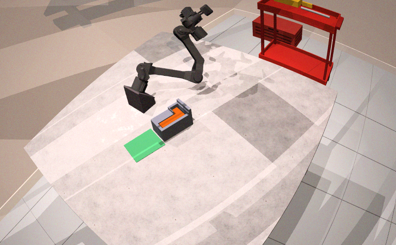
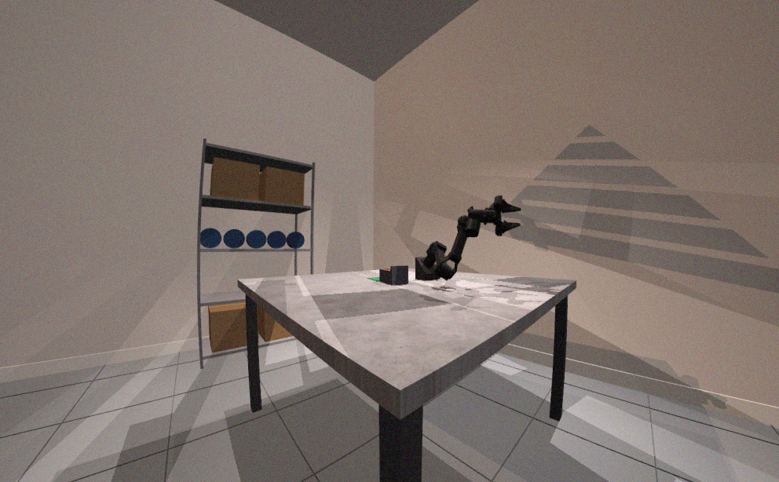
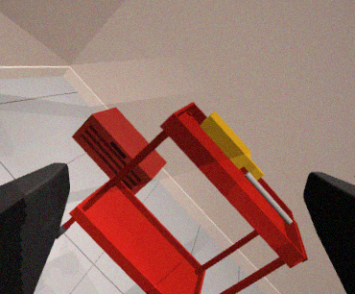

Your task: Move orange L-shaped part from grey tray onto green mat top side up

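Observation:
The orange L-shaped part (image 1: 170,119) lies level in the pocket of the grey tray (image 1: 161,116) (image 2: 399,275). Its wider L-shaped end is at the tray's raised wall, and its straight end points towards the mat. The green mat (image 1: 141,144) (image 2: 373,279) lies flat beside the tray with nothing on it. My gripper (image 2: 518,217) (image 3: 192,181) is open wide with nothing between the fingers. It is high above the table, well away from the tray, pointing away from it. The tray, part and mat are not in the wrist view.
The arm's base (image 1: 138,98) stands on the table close to the tray, on the side away from the tray's dark long wall. A red cart (image 1: 294,62) (image 3: 140,240) and a red box (image 1: 277,28) (image 3: 121,144) stand on the floor beyond the table.

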{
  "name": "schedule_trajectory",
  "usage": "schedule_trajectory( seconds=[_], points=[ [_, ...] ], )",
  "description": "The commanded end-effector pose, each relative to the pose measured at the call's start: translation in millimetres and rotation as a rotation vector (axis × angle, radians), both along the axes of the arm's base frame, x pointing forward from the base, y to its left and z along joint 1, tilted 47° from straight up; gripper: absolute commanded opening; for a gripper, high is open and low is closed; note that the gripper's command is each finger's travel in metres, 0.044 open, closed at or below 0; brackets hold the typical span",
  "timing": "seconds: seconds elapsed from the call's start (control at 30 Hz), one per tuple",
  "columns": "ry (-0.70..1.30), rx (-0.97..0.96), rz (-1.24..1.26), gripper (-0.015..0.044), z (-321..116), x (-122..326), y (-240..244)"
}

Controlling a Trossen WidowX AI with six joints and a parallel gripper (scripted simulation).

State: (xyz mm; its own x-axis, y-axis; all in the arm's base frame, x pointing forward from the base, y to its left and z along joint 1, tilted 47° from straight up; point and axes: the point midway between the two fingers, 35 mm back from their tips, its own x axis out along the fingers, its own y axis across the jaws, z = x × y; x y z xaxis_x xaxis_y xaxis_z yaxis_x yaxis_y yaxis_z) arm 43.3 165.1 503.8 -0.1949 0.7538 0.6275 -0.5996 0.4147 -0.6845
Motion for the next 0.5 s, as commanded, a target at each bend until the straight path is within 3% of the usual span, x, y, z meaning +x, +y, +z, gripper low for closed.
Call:
schedule_trajectory(
  seconds=[0.0,0.23,0.47],
  points=[
    [-0.023,0.019,-0.005,0.0374,3,-4,-3],
    [-0.347,0.432,-0.142,0.0190,39,-70,-67],
    [-0.586,0.995,-0.303,0.0180,46,-141,-180]
  ],
)
